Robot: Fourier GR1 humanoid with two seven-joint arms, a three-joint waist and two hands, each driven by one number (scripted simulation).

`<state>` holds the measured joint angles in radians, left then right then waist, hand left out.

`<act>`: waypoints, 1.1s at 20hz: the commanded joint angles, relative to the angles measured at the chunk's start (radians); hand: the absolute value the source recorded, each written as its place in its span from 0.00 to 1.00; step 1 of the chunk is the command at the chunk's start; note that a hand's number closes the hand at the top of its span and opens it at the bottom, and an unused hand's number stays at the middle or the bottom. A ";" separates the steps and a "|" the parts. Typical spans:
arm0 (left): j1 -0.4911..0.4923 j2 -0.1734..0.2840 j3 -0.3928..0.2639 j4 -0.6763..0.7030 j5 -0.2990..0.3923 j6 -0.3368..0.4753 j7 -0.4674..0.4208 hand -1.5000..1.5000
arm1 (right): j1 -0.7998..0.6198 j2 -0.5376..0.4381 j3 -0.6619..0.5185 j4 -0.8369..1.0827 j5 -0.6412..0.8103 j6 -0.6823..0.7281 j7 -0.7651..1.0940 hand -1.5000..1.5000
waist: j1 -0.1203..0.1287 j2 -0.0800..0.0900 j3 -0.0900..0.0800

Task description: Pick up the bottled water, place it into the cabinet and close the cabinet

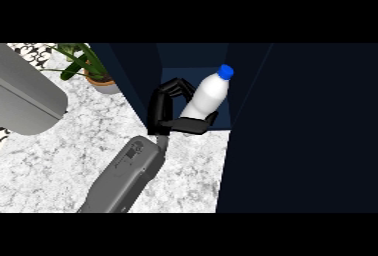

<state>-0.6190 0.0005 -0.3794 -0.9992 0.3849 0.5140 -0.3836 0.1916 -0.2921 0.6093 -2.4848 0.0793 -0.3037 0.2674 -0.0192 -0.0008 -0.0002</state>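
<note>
The bottled water [208, 96] is white with a blue cap and leans to the upper right, its cap inside the dark blue cabinet's [140, 75] open front. My left hand [161, 114] is shut on it: the fingers curl over the bottle's left side and the thumb lies under its base. The grey forearm comes up from the lower edge over the marble counter [66, 160]. The bottle's bottom is hidden by the thumb. A broad dark cabinet door [310, 130] stands open on the right.
A potted green plant [90, 67] stands on the counter just left of the cabinet. A large rounded grey body [29, 100] fills the upper left edge. The cabinet's side wall stands close to my fingers.
</note>
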 commanded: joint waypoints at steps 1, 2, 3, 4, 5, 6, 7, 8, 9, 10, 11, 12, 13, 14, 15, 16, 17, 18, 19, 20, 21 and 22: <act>-0.071 0.000 0.024 0.062 0.046 0.009 0.043 1.00 | 0.009 -0.016 -0.034 -0.107 0.024 0.006 0.060 0.00 | 0.002 0.001 0.000; -0.159 0.000 0.031 0.157 0.091 0.045 0.024 1.00 | 0.065 -0.036 0.005 -0.098 0.018 0.020 -0.009 0.00 | -0.018 0.004 0.000; -0.099 0.000 -0.010 0.151 0.109 0.053 -0.020 1.00 | 0.030 -0.029 -0.046 -0.061 -0.013 0.033 -0.011 0.00 | -0.006 0.004 0.000; -0.153 0.000 0.015 0.179 0.131 0.049 -0.018 1.00 | 0.033 -0.051 -0.104 -0.101 -0.072 0.049 0.030 0.00 | -0.008 0.005 0.000; -0.145 0.000 -0.006 0.174 0.130 0.083 0.003 1.00 | 0.057 -0.046 -0.066 -0.143 -0.042 0.034 0.045 0.00 | -0.010 0.003 0.000; -0.144 0.000 0.071 0.260 0.111 -0.001 -0.054 1.00 | 0.105 -0.044 -0.058 -0.069 -0.046 0.046 -0.071 0.00 | -0.009 0.004 0.001; -0.169 0.000 0.033 0.261 0.128 0.066 -0.030 1.00 | 0.058 -0.011 -0.021 -0.109 0.001 0.009 0.023 0.00 | -0.010 0.004 0.000; -0.190 0.000 0.023 0.259 0.172 0.113 -0.039 1.00 | 0.133 -0.056 -0.073 -0.094 -0.076 0.050 -0.067 0.00 | -0.020 0.004 0.001; -0.206 0.000 0.075 0.358 0.174 0.052 -0.103 1.00 | 0.087 -0.033 -0.063 -0.058 -0.060 0.049 -0.066 0.00 | -0.019 0.008 0.000; -0.258 0.000 0.026 0.335 0.202 0.139 -0.056 1.00 | 0.125 -0.045 -0.042 -0.072 -0.047 0.053 -0.082 0.00 | -0.027 0.006 0.000; -0.254 0.000 0.083 0.411 0.150 0.076 -0.088 1.00 | 0.117 -0.059 -0.072 -0.143 -0.044 0.043 -0.028 0.00 | -0.023 0.007 0.000; -0.214 0.000 0.057 0.368 0.103 0.093 -0.067 1.00 | 0.155 -0.058 -0.028 -0.098 -0.025 0.058 -0.099 0.00 | -0.006 0.001 0.001; -0.277 0.000 0.103 0.470 0.155 0.077 -0.120 1.00 | 0.145 -0.066 -0.064 -0.106 -0.048 0.058 -0.080 0.00 | -0.026 0.009 0.000; -0.302 0.000 0.074 0.498 0.178 0.097 -0.134 1.00 | 0.078 -0.048 -0.078 -0.074 -0.082 0.072 -0.069 0.00 | -0.030 0.012 0.000; -0.281 0.000 0.134 0.559 0.142 0.045 -0.197 1.00 | 0.131 -0.064 -0.062 -0.098 -0.066 0.071 -0.087 0.00 | -0.032 0.014 0.000; -0.266 0.000 0.065 0.526 0.193 0.104 -0.197 1.00 | 0.097 -0.042 -0.090 -0.050 -0.100 0.074 -0.084 0.00 | -0.028 0.011 0.000; -0.335 0.000 0.085 0.573 0.158 0.129 -0.160 1.00 | 0.069 -0.023 -0.095 -0.017 -0.092 0.067 -0.096 0.00 | -0.024 0.012 0.000; -0.324 0.000 0.039 0.542 0.178 0.184 -0.149 1.00 | 0.105 -0.065 -0.093 -0.126 -0.096 0.082 -0.044 0.00 | -0.035 0.009 0.000; -0.345 0.000 0.085 0.622 0.149 0.142 -0.173 1.00 | 0.119 -0.049 -0.060 -0.102 -0.062 0.066 -0.058 0.00 | -0.032 0.011 -0.001; -0.373 0.000 0.094 0.649 0.142 0.143 -0.185 1.00 | 0.109 -0.076 -0.147 -0.101 -0.137 0.097 -0.073 0.00 | -0.035 0.015 0.000; -0.379 0.000 0.097 0.665 0.157 0.133 -0.187 1.00 | 0.135 -0.077 -0.099 -0.114 -0.104 0.098 -0.066 0.00 | -0.039 0.013 0.000; -0.383 0.000 0.094 0.662 0.178 0.140 -0.203 1.00 | 0.089 -0.064 -0.140 -0.113 -0.125 0.091 -0.040 0.00 | -0.041 0.016 -0.001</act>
<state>-0.9582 0.0001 -0.2952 -0.4066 0.5451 0.6430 -0.5541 0.2762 -0.3422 0.5074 -2.4864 0.0114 -0.2234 0.1652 -0.0527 0.0117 -0.0004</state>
